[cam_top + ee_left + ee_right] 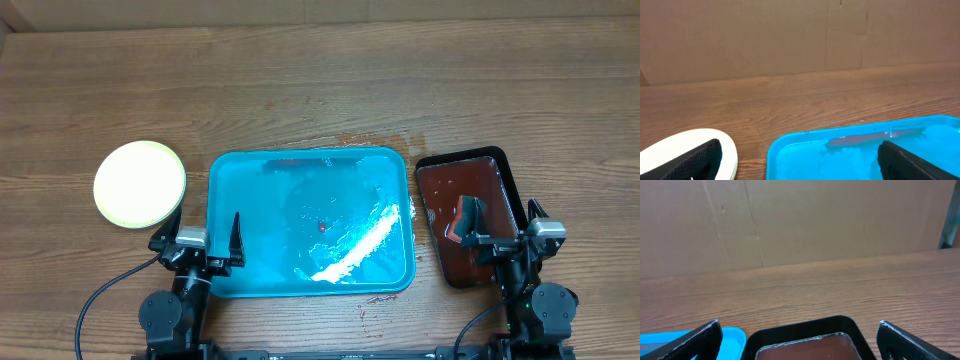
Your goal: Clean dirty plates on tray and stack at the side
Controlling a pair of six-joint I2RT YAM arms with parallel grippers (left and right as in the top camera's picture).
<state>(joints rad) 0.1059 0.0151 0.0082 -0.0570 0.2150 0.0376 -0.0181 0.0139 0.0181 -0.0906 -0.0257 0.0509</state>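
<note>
Left side: a stack of small round pale yellow-green plastic plates sits on the brown wooden table, just beside the large turquoise rectangular plastic tray and apart from it. The left wrist view shows layered rims, but the count cannot be told, and no blue plate is visible.

The left gripper hangs at the near edge, jaws spread wide and holding nothing. One finger lies over the stack's near rim, the other over the tray's near-left corner.

Centre: the tray holds no plates, only a film of water and a small red speck.

Right side: a smaller dark brown-black tray of reddish liquid lies near the turquoise one. Above its near end sits the right gripper, jaws likewise wide and empty.

Judgement: stacking appears complete and only withdrawal is left. To do it well, the left arm should lift clear before any sideways move, so the finger does not nudge the stack. The right should rise straight, clear of the liquid. The far half of the table offers open room; the near edge is crowded.
</note>
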